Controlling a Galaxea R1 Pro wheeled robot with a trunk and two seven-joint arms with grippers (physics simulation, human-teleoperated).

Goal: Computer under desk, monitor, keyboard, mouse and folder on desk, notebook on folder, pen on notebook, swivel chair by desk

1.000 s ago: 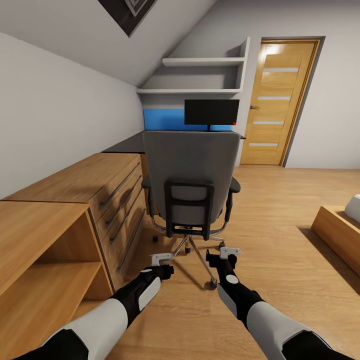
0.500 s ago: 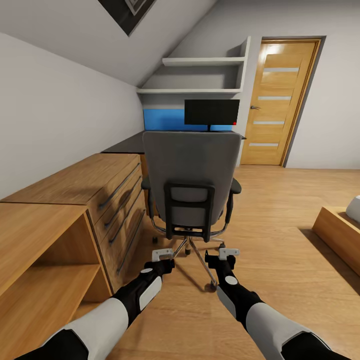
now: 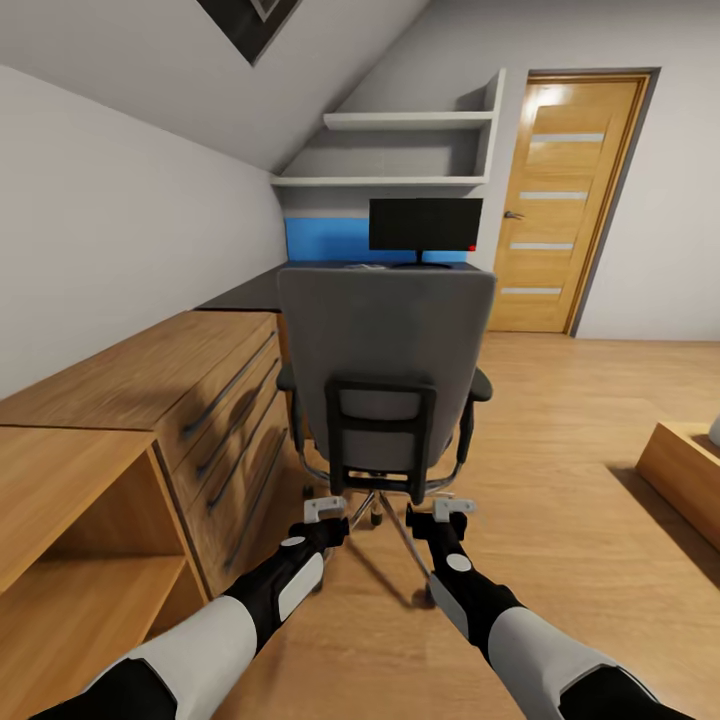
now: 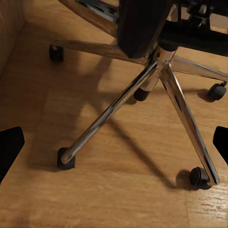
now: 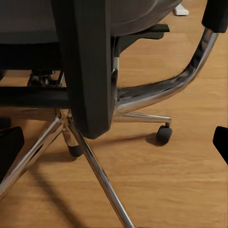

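Observation:
The grey swivel chair (image 3: 385, 340) stands right in front of me with its tall back turned to me, hiding its seat. Its chrome star base (image 4: 156, 80) and castors lie just beyond both grippers. My left gripper (image 3: 325, 507) and right gripper (image 3: 447, 507) hang low behind the chair, both open and empty, with black fingertips (image 4: 9, 148) (image 5: 8, 148) spread wide. The chair's black back bracket (image 5: 88, 66) is close before the right one. Past the chair, the monitor (image 3: 425, 225) stands on the black desk (image 3: 245, 290) against its blue panel. Folder, keyboard, mouse, notebook, pen and computer are out of view.
A long light-wood cabinet (image 3: 150, 380) with drawers and an open shelf runs along the left wall up to the desk. A wooden door (image 3: 560, 200) is at the back right. A low wooden bed corner (image 3: 685, 475) juts in at the right. Open floor lies right of the chair.
The whole view has moved forward a little, so the chair looks larger and nearer. Both grippers now sit closer under the chair's back, still open.

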